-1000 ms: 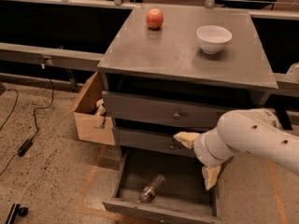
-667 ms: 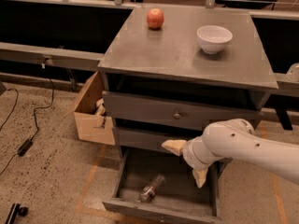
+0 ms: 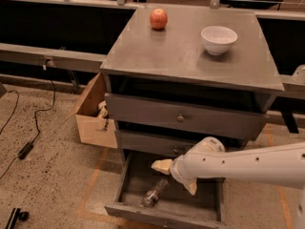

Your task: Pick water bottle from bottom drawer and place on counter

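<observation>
The bottle [image 3: 153,193] lies on its side in the open drawer [image 3: 162,213], below the counter's [image 3: 190,56] front edge, nearer the left corner. The gripper [image 3: 177,177] hovers just above-right, fingers spread wide, empty. Recommended: descend squarely astride the bottle's middle before closing.

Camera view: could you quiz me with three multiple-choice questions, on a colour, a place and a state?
1. The bowl on the counter is: A white; B blue; C black.
2. The water bottle is: A on the counter; B lying in the bottom drawer; C in the bowl.
3. The claw is: A shut on the water bottle; B open above the bottom drawer; C resting on the counter.
Answers: 1 A, it is plainly white; 2 B, it lies on the drawer's floor; 3 B, its fingers stand apart, holding nothing.
</observation>
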You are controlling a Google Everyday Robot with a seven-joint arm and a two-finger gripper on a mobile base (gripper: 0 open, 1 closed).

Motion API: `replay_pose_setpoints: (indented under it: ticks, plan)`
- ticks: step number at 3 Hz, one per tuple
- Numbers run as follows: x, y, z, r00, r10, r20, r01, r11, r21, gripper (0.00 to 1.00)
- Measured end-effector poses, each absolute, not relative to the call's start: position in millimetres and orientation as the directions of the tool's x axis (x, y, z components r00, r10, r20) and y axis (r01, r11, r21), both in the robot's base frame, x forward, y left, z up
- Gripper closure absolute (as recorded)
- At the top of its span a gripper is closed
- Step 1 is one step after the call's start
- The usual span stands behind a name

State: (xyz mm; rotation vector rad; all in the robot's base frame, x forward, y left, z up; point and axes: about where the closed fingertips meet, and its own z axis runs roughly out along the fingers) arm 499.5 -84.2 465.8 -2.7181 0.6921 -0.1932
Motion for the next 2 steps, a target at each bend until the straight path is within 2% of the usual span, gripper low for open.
replay_pose_setpoints:
  ticks: [1, 2]
  plan:
    - [504.1, -77.0, 421.7, 0.889, -0.45, 0.083, -0.408, -0.862, -0.302, 0.0]
    - [510.0, -75.7, 420.1, 0.888, -0.446, 0.11, -0.399, -0.868, -0.295, 0.0]
